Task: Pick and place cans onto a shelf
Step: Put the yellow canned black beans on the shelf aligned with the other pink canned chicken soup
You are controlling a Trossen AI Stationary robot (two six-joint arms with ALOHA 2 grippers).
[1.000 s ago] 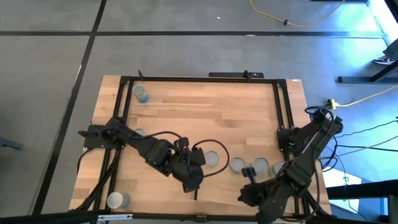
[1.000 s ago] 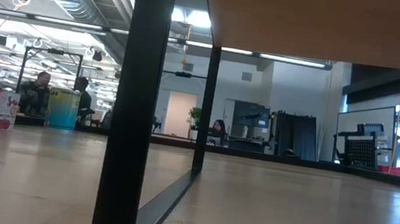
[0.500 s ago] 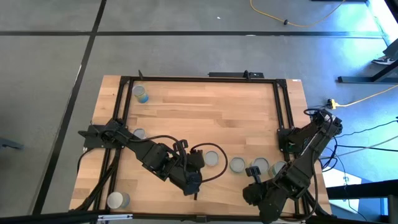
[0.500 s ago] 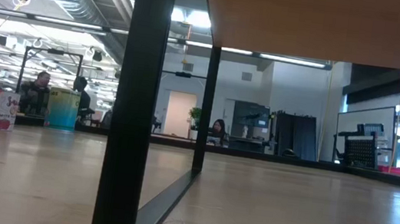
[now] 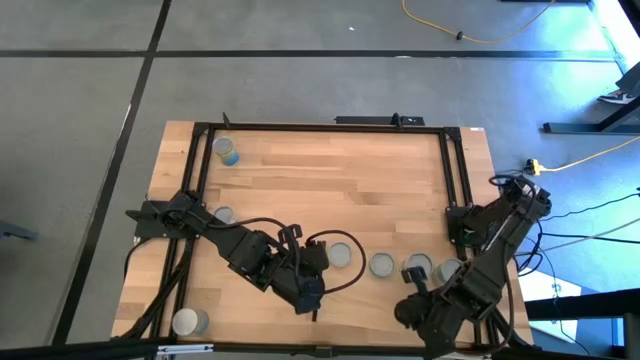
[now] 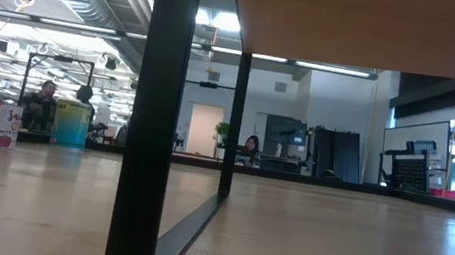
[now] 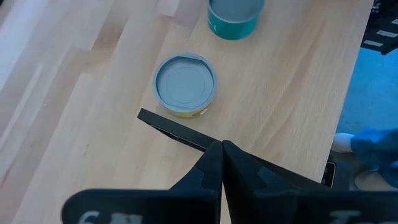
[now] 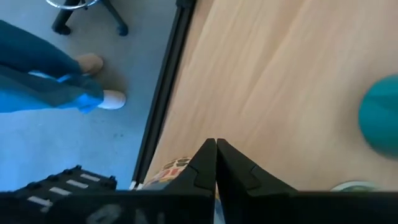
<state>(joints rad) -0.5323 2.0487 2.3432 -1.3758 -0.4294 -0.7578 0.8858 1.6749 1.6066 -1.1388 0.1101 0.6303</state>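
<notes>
Bench (image 5: 330,190) of striped planks carries scattered cans. Left gripper (image 5: 311,293) high over the near edge, jaws pressed together, empty; grey-topped can (image 7: 185,84) just ahead of it. Right gripper (image 5: 412,283) near the right corner, jaws closed, empty. Blue can (image 5: 227,151) far left corner.
</notes>
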